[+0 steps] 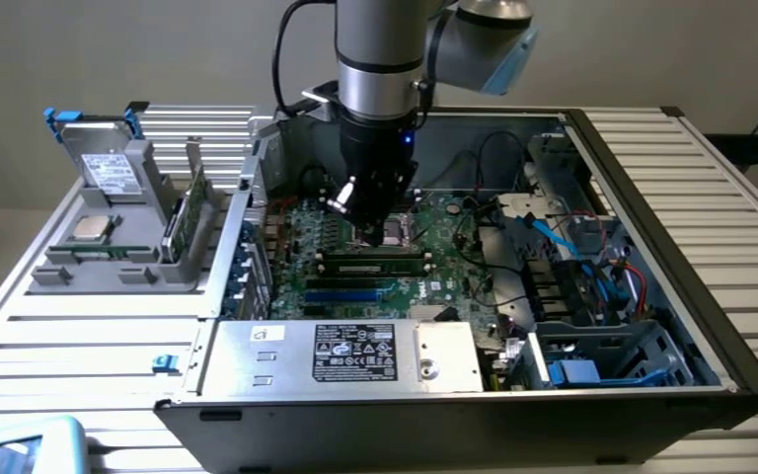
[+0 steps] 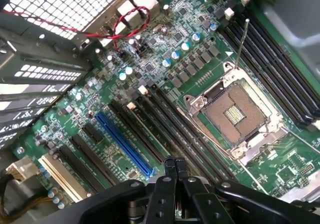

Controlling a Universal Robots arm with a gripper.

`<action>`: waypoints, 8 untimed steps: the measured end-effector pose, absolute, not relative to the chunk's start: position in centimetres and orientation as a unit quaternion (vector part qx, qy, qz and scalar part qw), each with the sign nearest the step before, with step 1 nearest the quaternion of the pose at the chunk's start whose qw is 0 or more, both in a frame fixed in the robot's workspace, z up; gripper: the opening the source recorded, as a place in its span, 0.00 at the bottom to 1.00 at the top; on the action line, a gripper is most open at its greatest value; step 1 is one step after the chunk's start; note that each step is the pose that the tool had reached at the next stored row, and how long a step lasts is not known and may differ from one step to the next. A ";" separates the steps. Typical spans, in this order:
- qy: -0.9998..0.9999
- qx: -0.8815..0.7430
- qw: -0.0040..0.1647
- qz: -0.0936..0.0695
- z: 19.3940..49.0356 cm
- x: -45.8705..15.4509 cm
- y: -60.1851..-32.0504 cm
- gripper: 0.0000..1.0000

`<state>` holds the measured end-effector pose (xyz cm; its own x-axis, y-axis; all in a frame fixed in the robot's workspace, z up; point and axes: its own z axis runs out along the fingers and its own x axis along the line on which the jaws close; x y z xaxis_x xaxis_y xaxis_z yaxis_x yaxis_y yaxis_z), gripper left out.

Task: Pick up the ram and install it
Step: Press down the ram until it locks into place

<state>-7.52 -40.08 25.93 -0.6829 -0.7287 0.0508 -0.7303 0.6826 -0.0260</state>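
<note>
My gripper (image 1: 382, 235) hangs inside the open computer case (image 1: 695, 247), low over the green motherboard (image 1: 465, 222) beside the empty processor socket (image 2: 235, 114). In the wrist view my gripper (image 2: 175, 166) is shut, finger against finger, with nothing between them, above the long black slots (image 2: 167, 126). A long narrow green stick with dark chips, which looks like the ram (image 1: 372, 262), stands on edge in a slot just in front of the gripper in the exterior view. I cannot tell whether the fingertips touch it.
A grey holder (image 1: 56, 276) at the exterior view's left carries a drive (image 1: 106, 170), a square silver chip (image 1: 90, 229), a thin green strip (image 1: 90, 254) and an upright green card (image 1: 189, 222). Cables (image 1: 551, 237), a power supply (image 1: 352, 353) and a blue slot (image 2: 122, 144) crowd the case.
</note>
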 end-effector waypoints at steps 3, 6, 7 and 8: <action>-0.927 0.374 0.019 0.022 25.9 -7.5 -40.1 0.11; -0.936 0.351 0.019 0.021 25.9 -7.5 -40.1 0.11; -0.939 0.342 0.019 0.021 25.9 -7.5 -40.1 0.11; -0.942 0.334 0.020 0.021 25.9 -7.5 -40.1 0.11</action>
<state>-7.52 -40.08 25.91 -0.7759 -0.6288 0.0508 -0.6304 0.7758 -0.0259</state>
